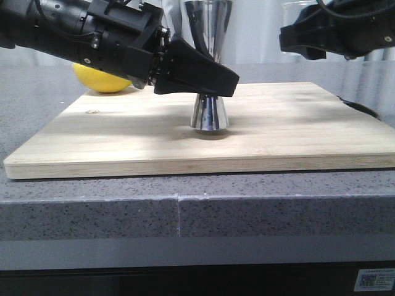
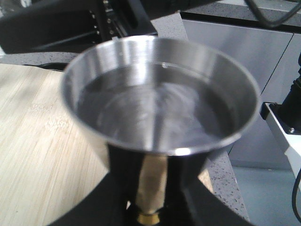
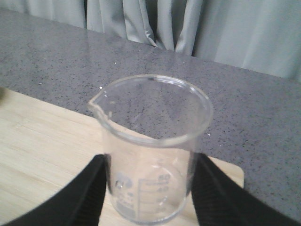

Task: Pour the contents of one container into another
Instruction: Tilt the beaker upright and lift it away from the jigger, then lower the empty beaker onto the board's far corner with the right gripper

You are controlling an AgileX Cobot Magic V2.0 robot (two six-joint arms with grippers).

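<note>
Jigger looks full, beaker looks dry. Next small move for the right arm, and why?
Probably lower the beaker onto the wooden board, clear of the jigger. The jigger's cup holds liquid, the beaker in the right gripper looks empty and upright, and the left gripper clamps the jigger's waist, so pouring seems done.

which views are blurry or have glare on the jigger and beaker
Left wrist view: jigger rim soft and out of focus, bright glare streaks on its steel wall. Right wrist view: beaker fairly sharp, faint rim highlights. Front view: crisp, jigger base mirror-bright.
</note>
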